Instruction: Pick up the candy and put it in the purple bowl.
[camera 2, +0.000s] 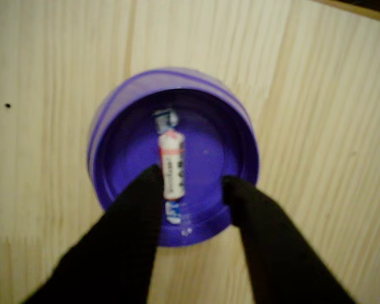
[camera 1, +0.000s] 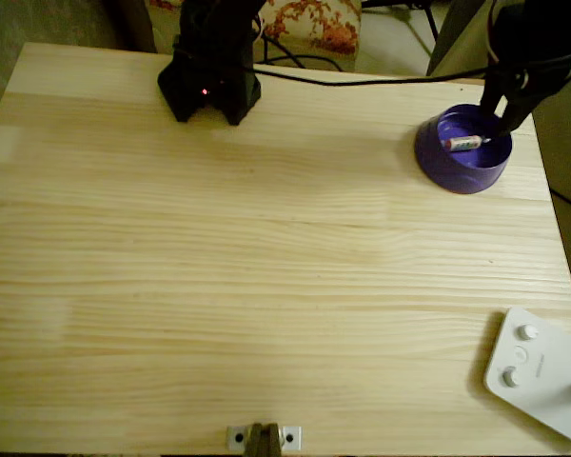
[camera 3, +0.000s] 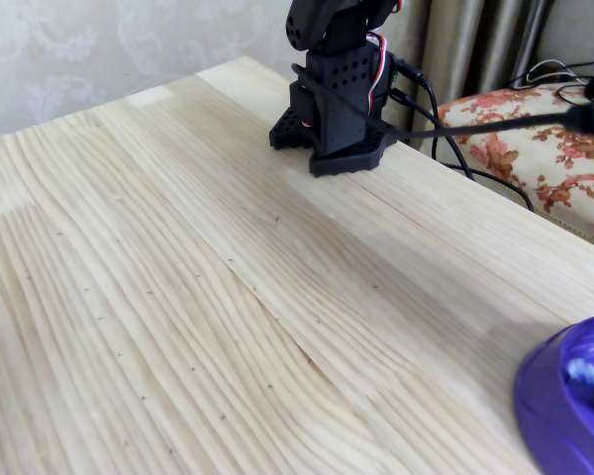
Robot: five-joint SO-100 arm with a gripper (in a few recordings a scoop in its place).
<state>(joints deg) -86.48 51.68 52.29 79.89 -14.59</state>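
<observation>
Candy lies in the purple bowl, the jaws parted over it.

In the wrist view the gripper (camera 2: 193,187) stands with its two black fingers (camera 2: 136,221) spread apart, grasping nothing; the candy (camera 2: 171,166) lies lengthwise on the floor of the purple bowl (camera 2: 107,126), just beside the left finger's tip (touching or not, I cannot tell). In the overhead view the gripper (camera 1: 500,114) hangs above the bowl's far rim, the bowl (camera 1: 447,169) sits near the wooden table's (camera 1: 266,286) far right corner, the arm's black base (camera 1: 209,86) stands well left of the bowl, and a white device with knobs (camera 1: 542,371) lies well apart toward the near edge.

White knobbed device (camera 1: 542,376), floral cushion (camera 3: 554,148)
</observation>
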